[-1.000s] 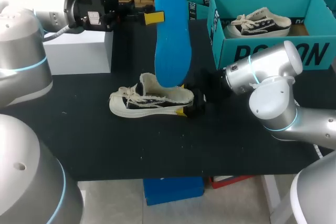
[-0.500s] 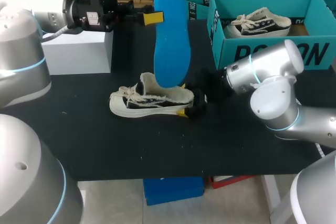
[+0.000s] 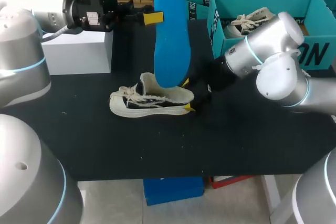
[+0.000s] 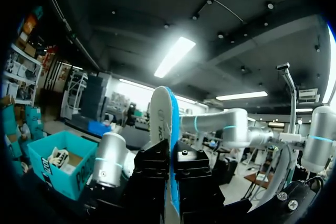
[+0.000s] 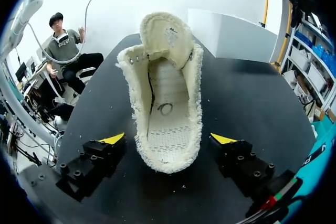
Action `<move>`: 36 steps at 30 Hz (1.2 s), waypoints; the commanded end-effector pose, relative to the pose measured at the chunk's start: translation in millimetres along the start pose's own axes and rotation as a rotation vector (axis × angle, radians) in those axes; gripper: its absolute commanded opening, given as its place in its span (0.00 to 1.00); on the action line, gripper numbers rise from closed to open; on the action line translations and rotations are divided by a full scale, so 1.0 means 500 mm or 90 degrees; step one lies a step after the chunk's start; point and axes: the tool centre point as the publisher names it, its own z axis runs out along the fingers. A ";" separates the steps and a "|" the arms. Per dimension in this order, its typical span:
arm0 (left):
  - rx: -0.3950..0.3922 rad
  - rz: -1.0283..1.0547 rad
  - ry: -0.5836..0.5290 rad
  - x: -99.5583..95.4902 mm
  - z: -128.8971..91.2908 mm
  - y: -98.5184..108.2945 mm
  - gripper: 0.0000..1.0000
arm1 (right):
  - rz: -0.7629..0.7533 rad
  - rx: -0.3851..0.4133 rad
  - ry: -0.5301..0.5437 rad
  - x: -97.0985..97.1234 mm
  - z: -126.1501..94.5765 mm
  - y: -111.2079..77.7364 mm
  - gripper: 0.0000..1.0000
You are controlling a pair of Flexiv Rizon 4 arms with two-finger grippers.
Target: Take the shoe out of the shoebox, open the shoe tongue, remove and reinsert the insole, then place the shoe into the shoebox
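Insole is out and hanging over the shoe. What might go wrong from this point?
1. The left gripper pinches the insole at one edge near its upper end, so the long free end may swing or bend and miss the opening of the shoe.
2. The right gripper stands open, a finger either side of the heel without touching, so the shoe may slide or tip when the insole pushes in.

Table point(image 3: 105, 145) noted: matte black top, flecked with small pale specks toward its front. A white box point(image 3: 77, 52) is set on the rear left part, well apart from the front edge. In the right wrist view, a dull sheen is seen across the top.
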 end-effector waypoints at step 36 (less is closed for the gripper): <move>0.000 0.001 -0.003 0.002 0.003 0.002 0.00 | -0.029 0.330 0.006 -0.035 -0.052 0.104 1.00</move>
